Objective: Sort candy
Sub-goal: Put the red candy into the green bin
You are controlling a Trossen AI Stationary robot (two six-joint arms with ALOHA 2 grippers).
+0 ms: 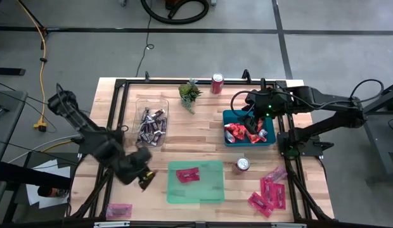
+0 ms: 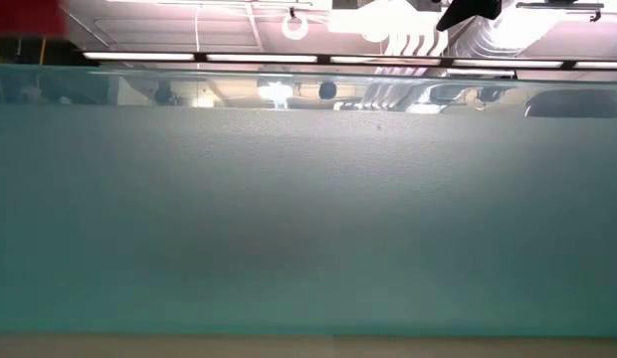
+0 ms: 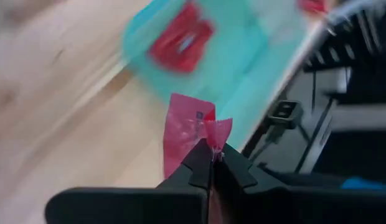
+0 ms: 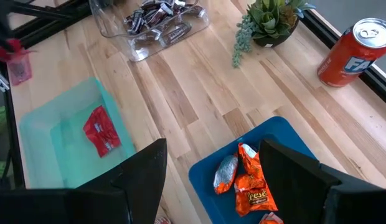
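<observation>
Left gripper [image 3: 213, 155] is pinched shut on one corner of a flat pink-red packet [image 3: 187, 134], off the table at about 8 o'clock, just beside the green tray's [image 1: 212, 190] near-left edge. Risk: the grip is only on a crimped corner, so the packet could slip out or swing on the way and land on the wood short of the tray, or catch the rim. The packet hangs from the fingers, long axis running away from the fingertips toward the tray, free end leading. One red packet [image 1: 187, 175] already lies in the tray, long axis roughly 9-to-3. Right gripper [image 4: 208, 165] is spread wide and empty, hovering over the blue tray [image 1: 231, 117] of orange packets [image 4: 250, 186] at 2 o'clock. Loose pink packets [image 1: 267, 193] wait at 5 o'clock.
</observation>
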